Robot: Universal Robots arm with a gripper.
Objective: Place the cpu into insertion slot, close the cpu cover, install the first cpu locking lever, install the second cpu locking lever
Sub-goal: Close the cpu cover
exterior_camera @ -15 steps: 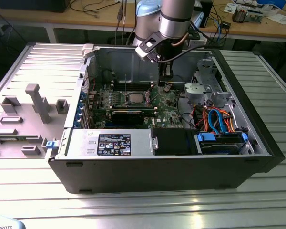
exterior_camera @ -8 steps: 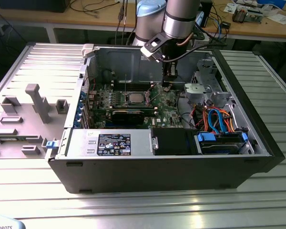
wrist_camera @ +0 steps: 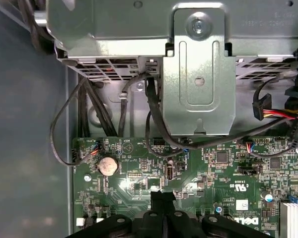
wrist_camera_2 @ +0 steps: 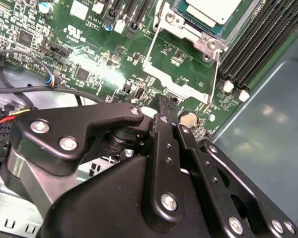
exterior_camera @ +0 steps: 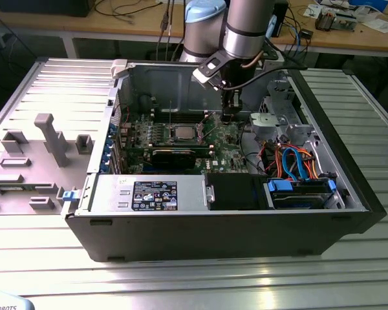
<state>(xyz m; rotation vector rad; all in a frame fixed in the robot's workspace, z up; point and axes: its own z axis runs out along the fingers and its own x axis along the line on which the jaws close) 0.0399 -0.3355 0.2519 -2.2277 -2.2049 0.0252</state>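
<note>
The case (exterior_camera: 213,236) lies on the tabletop (exterior_camera: 246,284), with the board (exterior_camera: 227,154) inside. The cpu (exterior_camera: 184,134) sits in the slot (wrist_camera_2: 186,30), and the card (exterior_camera: 174,155) is before it. My tool (exterior_camera: 229,115) hangs above the board, between cpu and drive cage (exterior_camera: 275,123).

We see a green circuit board (wrist_camera_2: 64,44), a silver-grey cpu (exterior_camera: 183,133), a black gripper (wrist_camera_2: 164,103) and orange and blue cables (exterior_camera: 291,161).
</note>
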